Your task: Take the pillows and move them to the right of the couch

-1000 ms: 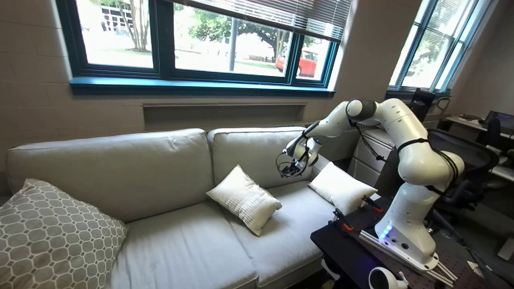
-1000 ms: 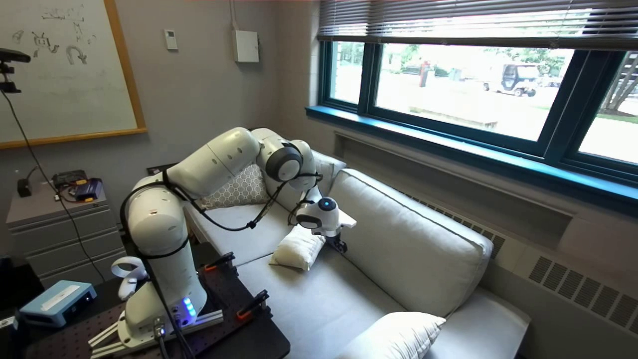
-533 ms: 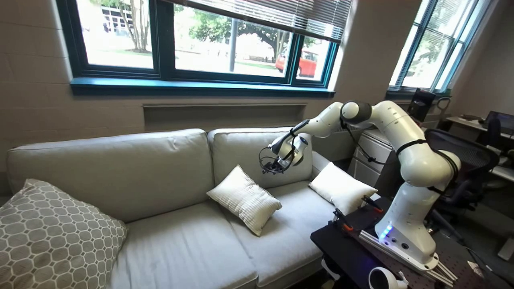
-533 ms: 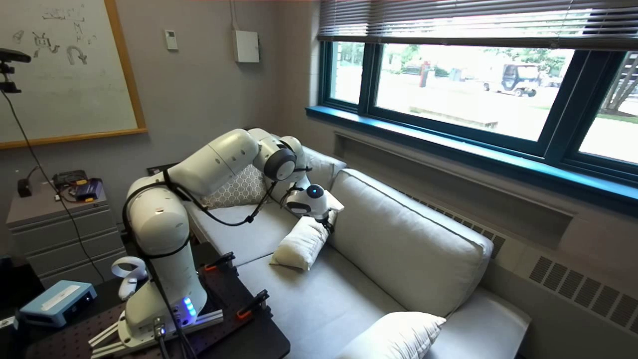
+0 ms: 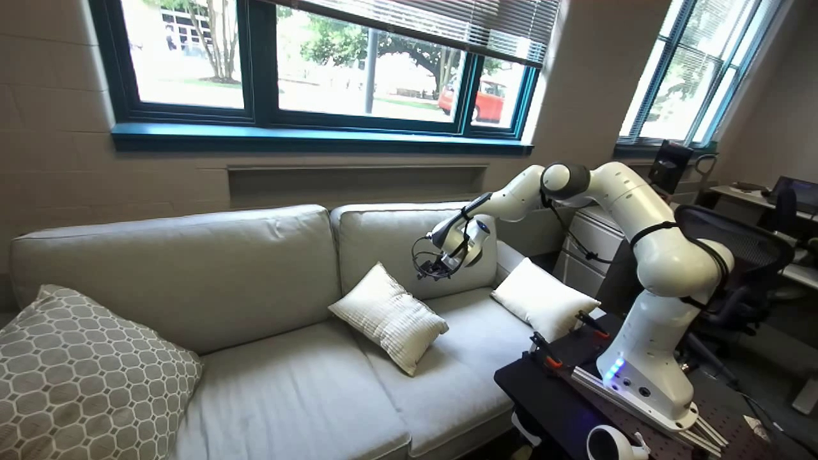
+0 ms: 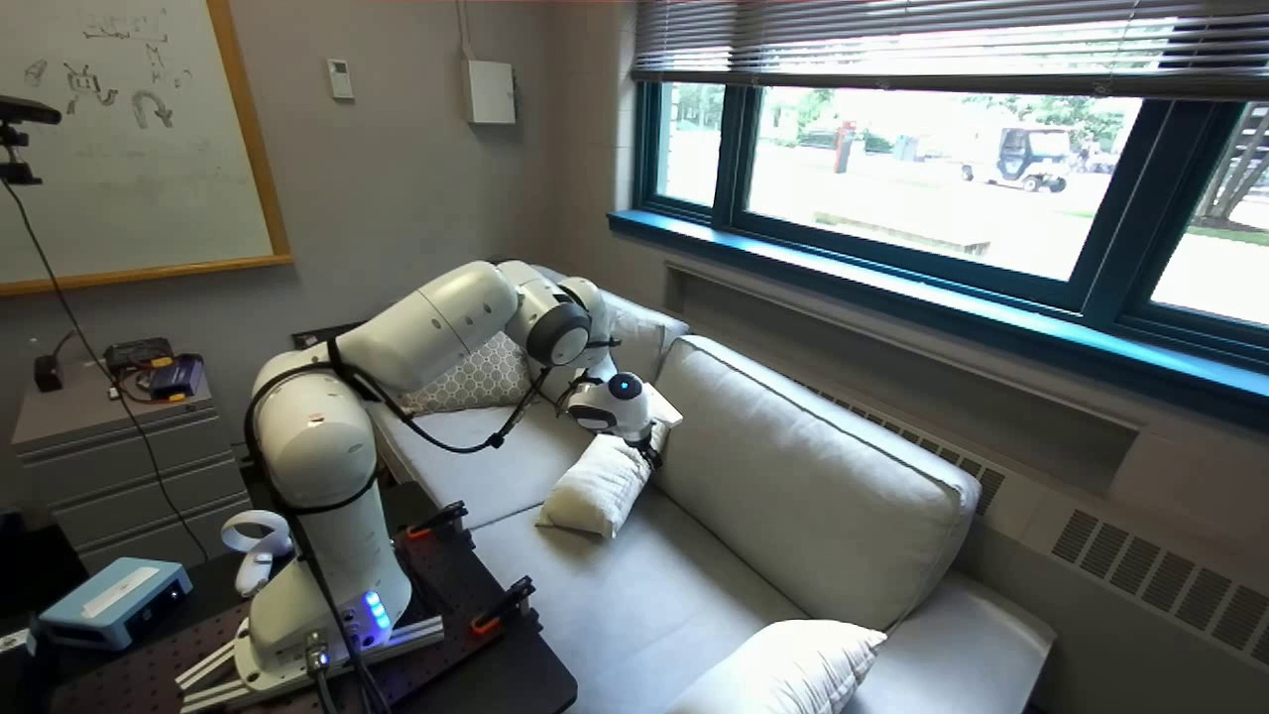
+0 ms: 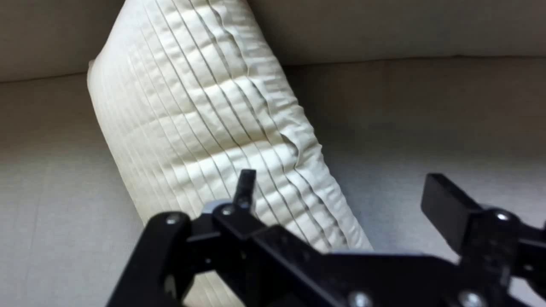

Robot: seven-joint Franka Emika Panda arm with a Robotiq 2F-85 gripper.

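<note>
One right-hand pillow [image 5: 543,299] on couch [image 5: 275,383], seemingly placed; one central pillow [image 5: 391,319], apparently outstanding; gripper [image 7: 342,192], empty, fingers [image 7: 448,209] spread wide.

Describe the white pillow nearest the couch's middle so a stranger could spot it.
Below the blue-framed window stands a beige couch. Where its seat cushions meet sits a pleated white throw pillow, near the open gripper. Unlike the other white pillow, it is away from the couch arm; unlike the grey patterned pillow, it has no lattice print.
</note>
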